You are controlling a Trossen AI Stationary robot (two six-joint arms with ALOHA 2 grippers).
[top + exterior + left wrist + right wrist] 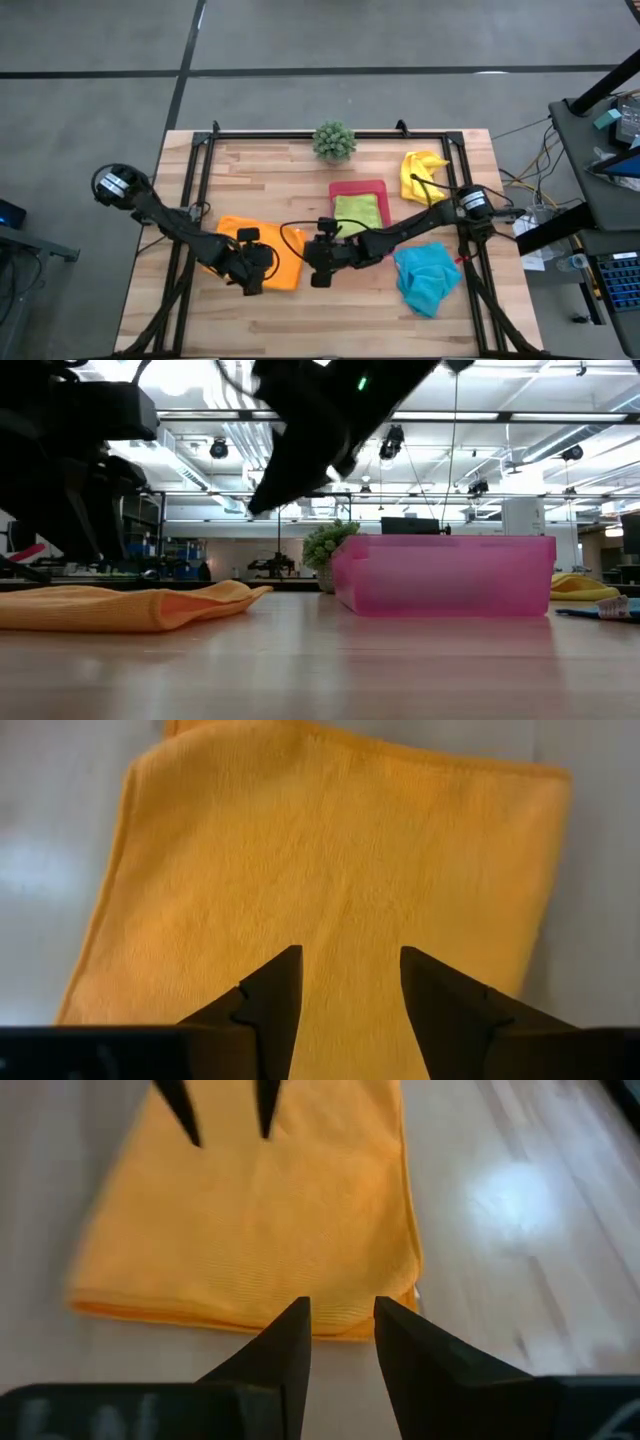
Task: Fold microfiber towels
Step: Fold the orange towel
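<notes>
Orange towel [262,252] lies folded flat at the table's near left, and we hover both grippers over it, left gripper [348,982] and right gripper [340,1330] both with fingers spread, empty, next judging which edge to pinch

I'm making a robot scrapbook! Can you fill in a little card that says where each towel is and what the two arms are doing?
orange towel: flat on the table, folded, under both arms
lime green towel: on the pink tray
yellow towel: crumpled, far right corner
turquoise blue towel: crumpled, near right side
left tool: open, over the orange towel
right tool: open, at the orange towel's edge
plant: far edge
</notes>
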